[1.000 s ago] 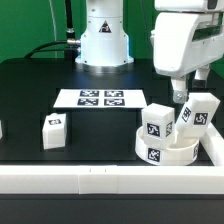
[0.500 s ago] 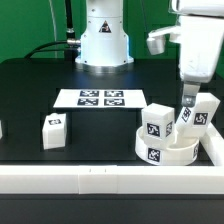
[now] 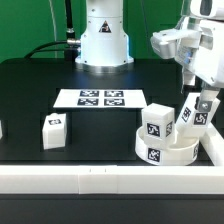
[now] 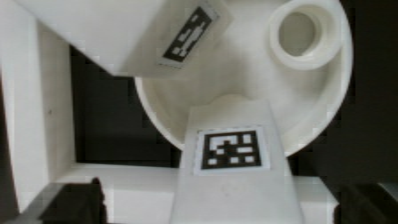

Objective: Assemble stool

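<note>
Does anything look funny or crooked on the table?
Yes. A chunky white plastic block leg sits tilted by the round white seat disc, and another leg lies far off alone.

The table (image 3: pixel 30 85) is black. The marker board (image 3: pixel 95 98) is white, printed with four black-and-white square tags. The stool's round seat (image 3: pixel 180 152) is plain white with two such tags on its wall. The three block legs match, white with a black-and-white tag each: the lone leg (image 3: pixel 53 131), the leg at the seat (image 3: pixel 156 122), the leg furthest to the exterior view's right (image 3: pixel 196 113). The border rail (image 3: pixel 100 178) is white, the robot arm (image 3: pixel 105 35) too, against a green backdrop (image 3: pixel 20 25).
</note>
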{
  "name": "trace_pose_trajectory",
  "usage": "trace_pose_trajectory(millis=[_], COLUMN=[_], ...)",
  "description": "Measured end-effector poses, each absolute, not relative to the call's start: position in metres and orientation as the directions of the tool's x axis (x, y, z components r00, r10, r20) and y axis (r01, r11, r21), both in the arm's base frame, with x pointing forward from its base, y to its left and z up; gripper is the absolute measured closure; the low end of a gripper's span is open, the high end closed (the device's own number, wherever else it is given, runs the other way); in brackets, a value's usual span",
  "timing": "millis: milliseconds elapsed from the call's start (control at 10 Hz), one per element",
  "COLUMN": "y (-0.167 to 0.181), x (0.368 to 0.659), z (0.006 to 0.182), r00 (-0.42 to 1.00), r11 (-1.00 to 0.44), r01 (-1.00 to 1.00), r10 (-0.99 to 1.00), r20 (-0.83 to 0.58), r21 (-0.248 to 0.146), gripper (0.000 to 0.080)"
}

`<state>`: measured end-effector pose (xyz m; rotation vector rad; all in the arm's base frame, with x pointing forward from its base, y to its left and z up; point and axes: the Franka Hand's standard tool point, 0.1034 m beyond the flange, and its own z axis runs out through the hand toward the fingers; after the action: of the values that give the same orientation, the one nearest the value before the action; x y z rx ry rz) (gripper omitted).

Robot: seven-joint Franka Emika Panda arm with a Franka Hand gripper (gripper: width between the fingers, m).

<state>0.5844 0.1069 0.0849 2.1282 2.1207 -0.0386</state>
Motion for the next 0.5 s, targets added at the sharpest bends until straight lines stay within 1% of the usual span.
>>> trace_pose_trajectory(millis=[100, 300, 400, 500], y=[0.1084, 0.1098, 0.1089, 0.1085], x=[0.5831, 0.581, 0.5811, 0.5812], z=[0.0822, 0.0777, 0.0777, 0.0776], r00=[0.019, 0.023, 0.025, 0.026], r11=[-0.01, -0.015, -0.017, -0.018], r01=[0.997, 0.997, 0.997, 0.997], r10=[0.993, 0.993, 0.993, 0.993], r20=[-0.114, -0.114, -0.114, -0.114], r21=[0.076, 0.07, 0.07, 0.07], gripper=[0.015, 0.0409, 0.0409, 0.0461])
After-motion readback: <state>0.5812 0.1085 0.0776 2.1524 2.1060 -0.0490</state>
